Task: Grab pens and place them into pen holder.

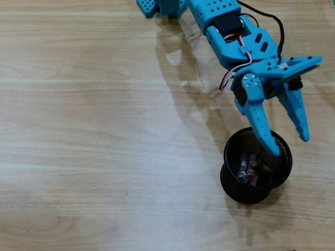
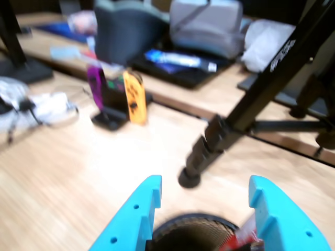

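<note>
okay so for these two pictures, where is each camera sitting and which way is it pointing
Overhead view: above the table, looking straight down; shows the blue arm, open gripper and pen holder with pens.
Wrist view: rides the gripper, looking forward over the holder's rim toward a tripod leg.
Shared: jaws and holder.

The table (image 1: 94, 130) is light wood-grain laminate, smooth with a soft sheen. The arm (image 1: 230, 31) and gripper (image 1: 289, 145) are matt blue plastic with small bright metal screws. The pen holder (image 1: 230, 183) is black wire mesh with a solid matt rim. The pens (image 1: 247, 168) inside look glossy plastic.
</note>
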